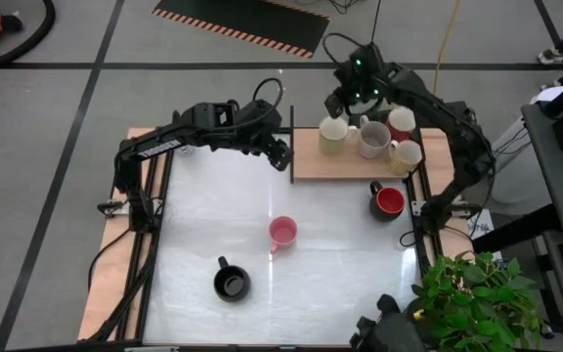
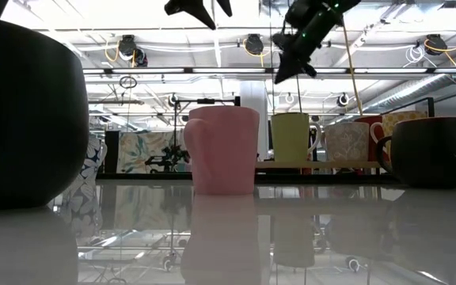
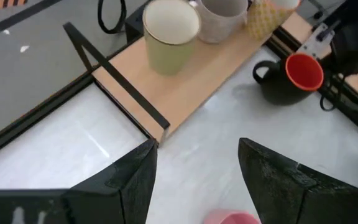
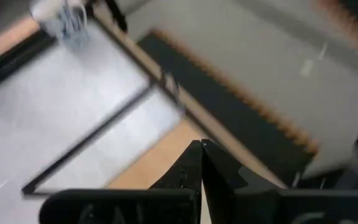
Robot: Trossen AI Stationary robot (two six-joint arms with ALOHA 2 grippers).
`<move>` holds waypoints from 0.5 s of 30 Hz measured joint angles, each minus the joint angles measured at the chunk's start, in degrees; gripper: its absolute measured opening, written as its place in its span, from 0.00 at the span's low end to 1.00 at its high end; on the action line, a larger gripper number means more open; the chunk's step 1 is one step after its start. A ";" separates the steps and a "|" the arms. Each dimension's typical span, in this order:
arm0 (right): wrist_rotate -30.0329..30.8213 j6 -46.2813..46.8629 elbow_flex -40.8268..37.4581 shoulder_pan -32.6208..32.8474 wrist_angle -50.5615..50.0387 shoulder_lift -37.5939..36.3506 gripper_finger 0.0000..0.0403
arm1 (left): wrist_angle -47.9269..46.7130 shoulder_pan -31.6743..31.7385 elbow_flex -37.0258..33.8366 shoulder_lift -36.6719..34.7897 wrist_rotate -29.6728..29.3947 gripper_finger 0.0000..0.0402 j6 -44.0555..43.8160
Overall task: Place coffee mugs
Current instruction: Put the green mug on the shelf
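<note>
Several mugs stand upright on the wooden board (image 1: pixel 350 161) at the far right: a cream one (image 1: pixel 332 135), a grey one (image 1: pixel 374 139), a red-and-white one (image 1: pixel 400 120) and a patterned yellow one (image 1: pixel 406 154). On the white table stand a black mug with a red inside (image 1: pixel 387 201), a pink mug (image 1: pixel 281 232) and a black mug (image 1: pixel 231 284). My left gripper (image 3: pixel 194 180) is open and empty, in the air by the board's left end (image 1: pixel 280 152). My right gripper (image 4: pixel 202 155) is shut and empty, above the cream mug (image 1: pixel 342 100).
A black metal frame (image 1: pixel 291 137) borders the board's left end and the table's sides. A potted green plant (image 1: pixel 477 293) stands at the near right corner. Bare white table (image 1: pixel 203 205) lies between the loose mugs.
</note>
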 joint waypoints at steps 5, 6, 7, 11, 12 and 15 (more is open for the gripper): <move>3.31 -0.53 5.98 -1.68 -16.64 5.48 0.00 | -0.57 -1.33 -0.02 0.00 -0.98 0.57 0.66; 5.17 -0.75 6.36 -1.87 -18.44 6.08 0.00 | -0.57 -1.43 -0.02 0.00 -1.21 0.57 0.69; 6.29 -0.81 6.47 -2.16 -19.45 6.53 0.00 | -0.57 -1.44 -0.02 0.00 -1.38 0.57 0.82; 7.61 0.15 6.47 -3.41 -20.72 7.11 0.00 | -0.57 -1.43 -0.02 0.00 -1.46 0.57 1.80; 7.54 0.45 6.47 -3.68 -21.06 7.07 0.00 | -0.57 -1.42 -0.02 0.00 -1.46 0.57 2.25; 7.57 0.53 6.47 -4.24 -23.28 7.06 0.00 | -0.59 -1.43 -0.04 0.00 -1.49 0.57 3.05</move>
